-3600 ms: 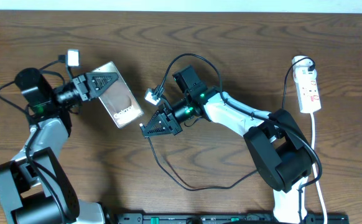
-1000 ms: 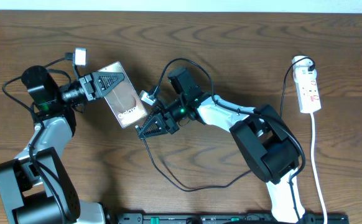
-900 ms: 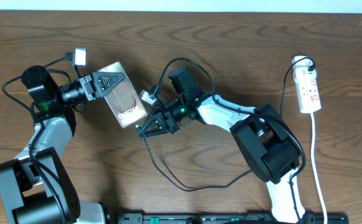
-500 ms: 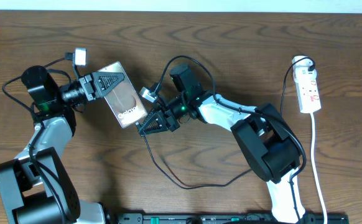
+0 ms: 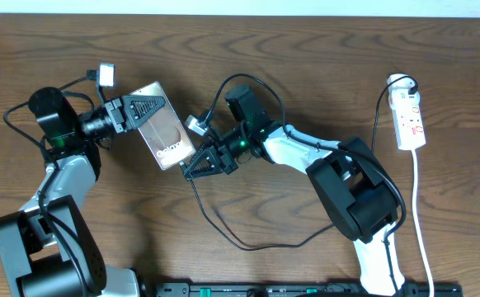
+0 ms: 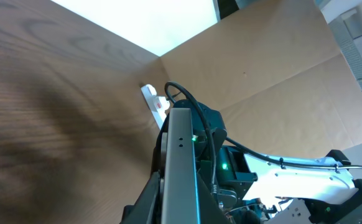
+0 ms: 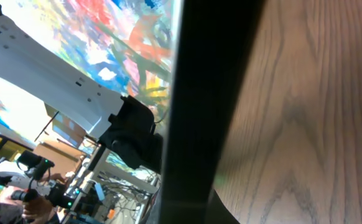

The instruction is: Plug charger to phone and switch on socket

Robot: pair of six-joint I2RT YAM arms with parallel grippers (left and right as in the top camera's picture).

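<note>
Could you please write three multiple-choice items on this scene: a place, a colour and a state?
1. Where does the socket lie? A at the left edge; B near the right side of the table; C in the middle.
2. What colour is the charger cable? A white; B red; C black.
3. How is the phone? A lying untouched; B held by the left tool; C on the socket.
Key: 1 B, far right in the overhead view; 2 C, a thin black loop; 3 B, the tool clamps its edge.

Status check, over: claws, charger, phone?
Left claw shut on phone. Right claw shut on charger, tip at phone's lower edge; seating unclear. Socket far right, no claw near.
</note>
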